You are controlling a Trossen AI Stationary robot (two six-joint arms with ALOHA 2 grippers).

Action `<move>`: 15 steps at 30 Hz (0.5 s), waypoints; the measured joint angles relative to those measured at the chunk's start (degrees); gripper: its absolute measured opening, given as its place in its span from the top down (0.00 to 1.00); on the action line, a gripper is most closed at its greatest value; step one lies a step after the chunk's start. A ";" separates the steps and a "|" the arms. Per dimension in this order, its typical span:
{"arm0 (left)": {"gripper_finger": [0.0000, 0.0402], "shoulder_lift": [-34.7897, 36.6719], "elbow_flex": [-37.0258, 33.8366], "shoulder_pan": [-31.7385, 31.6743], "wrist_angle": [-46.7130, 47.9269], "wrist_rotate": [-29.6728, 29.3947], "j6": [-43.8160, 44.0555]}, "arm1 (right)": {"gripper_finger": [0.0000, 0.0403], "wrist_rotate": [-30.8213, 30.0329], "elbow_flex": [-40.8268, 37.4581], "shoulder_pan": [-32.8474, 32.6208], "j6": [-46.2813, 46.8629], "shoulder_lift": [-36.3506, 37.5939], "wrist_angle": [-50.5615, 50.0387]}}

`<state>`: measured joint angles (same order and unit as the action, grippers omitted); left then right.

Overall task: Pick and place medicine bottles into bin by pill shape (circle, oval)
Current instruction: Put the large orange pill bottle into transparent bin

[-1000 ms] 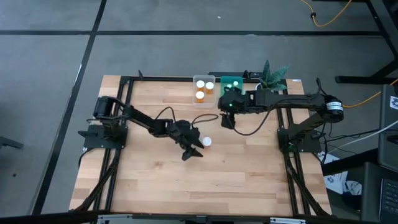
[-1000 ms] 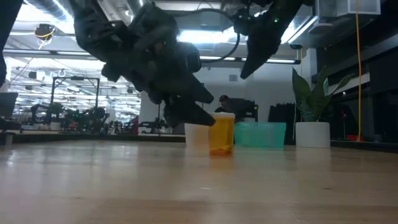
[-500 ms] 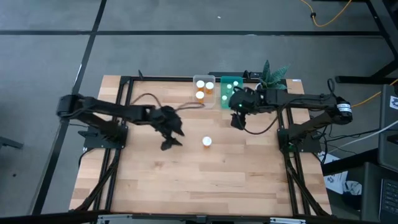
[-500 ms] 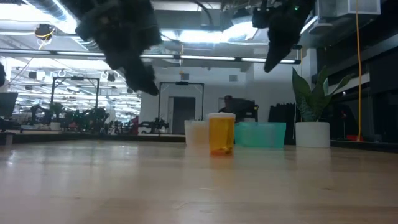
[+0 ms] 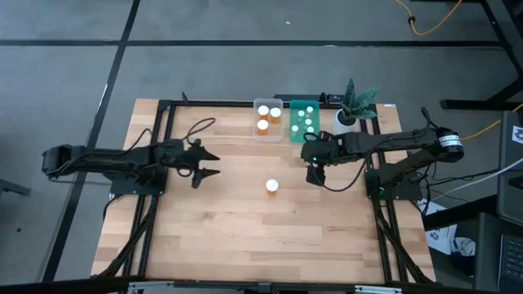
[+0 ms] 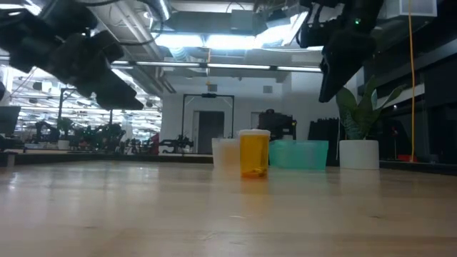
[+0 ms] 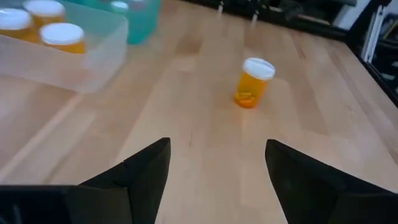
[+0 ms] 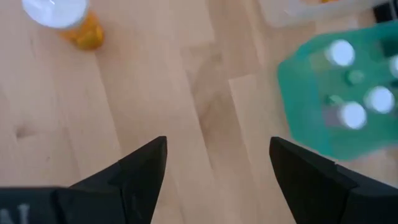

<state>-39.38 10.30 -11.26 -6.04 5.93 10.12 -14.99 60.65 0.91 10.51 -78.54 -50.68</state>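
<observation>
One orange bottle with a white cap [image 5: 272,186] stands upright on its base in the middle of the table; it also shows in the low view [image 6: 254,153], the left wrist view [image 7: 254,82] and the right wrist view [image 8: 67,18]. My left gripper [image 5: 206,164] is open and empty, left of the bottle. My right gripper [image 5: 315,175] is open and empty, right of the bottle and near the teal bin [image 5: 305,121]. The clear bin [image 5: 267,119] holds three orange bottles; the teal bin holds several teal bottles.
A white pot with a green plant [image 5: 353,106] stands at the far right, beside the teal bin. The two bins stand side by side at the table's far edge. The black frame [image 5: 163,122] runs along the table's sides.
My left gripper has drawn back from beside the orange bottle toward the table's left edge and risen. My right gripper has gone toward the table's right and near side, away from the bins. The orange bottle has stayed upright where it was.
</observation>
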 joint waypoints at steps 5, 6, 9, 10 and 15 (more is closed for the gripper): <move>0.37 9.18 -4.26 -0.46 0.43 -2.28 -0.01 | 0.30 0.07 -4.69 -1.31 -1.86 0.00 10.60; 0.37 10.75 -5.01 -0.36 0.65 -2.46 -0.03 | 0.30 0.08 -5.77 -1.45 -2.51 0.00 12.08; 0.37 15.11 -7.40 -0.33 1.06 -3.53 -0.01 | 0.30 1.65 -8.97 -1.60 -4.78 0.00 15.25; 0.37 16.37 -7.98 -0.33 0.98 -3.57 -0.02 | 0.30 2.51 -9.90 -1.60 -5.11 -0.02 15.83; 0.37 21.18 -9.83 -0.33 3.77 -3.56 -0.18 | 0.30 7.37 -15.71 -1.60 -9.23 -0.02 24.29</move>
<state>-18.20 0.47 -11.60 -2.27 2.37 9.94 -7.62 44.94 -0.69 1.28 -78.56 -26.38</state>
